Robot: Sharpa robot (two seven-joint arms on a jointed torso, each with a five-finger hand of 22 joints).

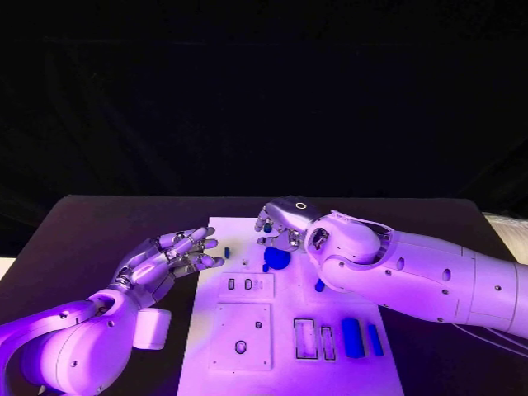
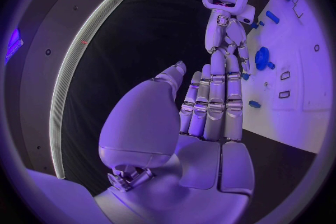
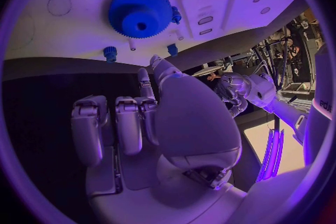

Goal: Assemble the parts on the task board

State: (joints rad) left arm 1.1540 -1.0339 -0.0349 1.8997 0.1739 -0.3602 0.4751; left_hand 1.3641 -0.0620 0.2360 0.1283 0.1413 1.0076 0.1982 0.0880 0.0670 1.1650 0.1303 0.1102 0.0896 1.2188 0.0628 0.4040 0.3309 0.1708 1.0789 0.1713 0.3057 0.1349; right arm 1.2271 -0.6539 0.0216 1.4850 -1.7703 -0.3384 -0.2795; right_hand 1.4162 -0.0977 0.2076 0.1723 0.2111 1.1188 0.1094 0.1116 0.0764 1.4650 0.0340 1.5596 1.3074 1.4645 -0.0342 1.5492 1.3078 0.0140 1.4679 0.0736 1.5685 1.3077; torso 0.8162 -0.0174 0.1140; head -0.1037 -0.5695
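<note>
- We are looking at the white task board (image 1: 290,363) lying in the lower middle of the head view on the black tabletop (image 1: 97,223).
- A blue gear (image 1: 277,258) is sitting flat near the board's upper end, just below our right robot hand (image 1: 283,221); in the right wrist view its toothed rim and centre hole are showing plainly (image 3: 140,11).
- Our right robot hand is hovering at the board's top edge with fingers curled in and nothing in its grasp.
- Our left robot hand (image 1: 175,257) is waiting at the board's left edge, fingers extended and apart, holding nothing.
- Two blue bars (image 1: 361,337) are lying at the board's lower right, beside rectangular slots (image 1: 314,339).
- We are judging the gear as light, stiff plastic, fairly slick; pinching it across the toothed rim looks the surest hold.
</note>
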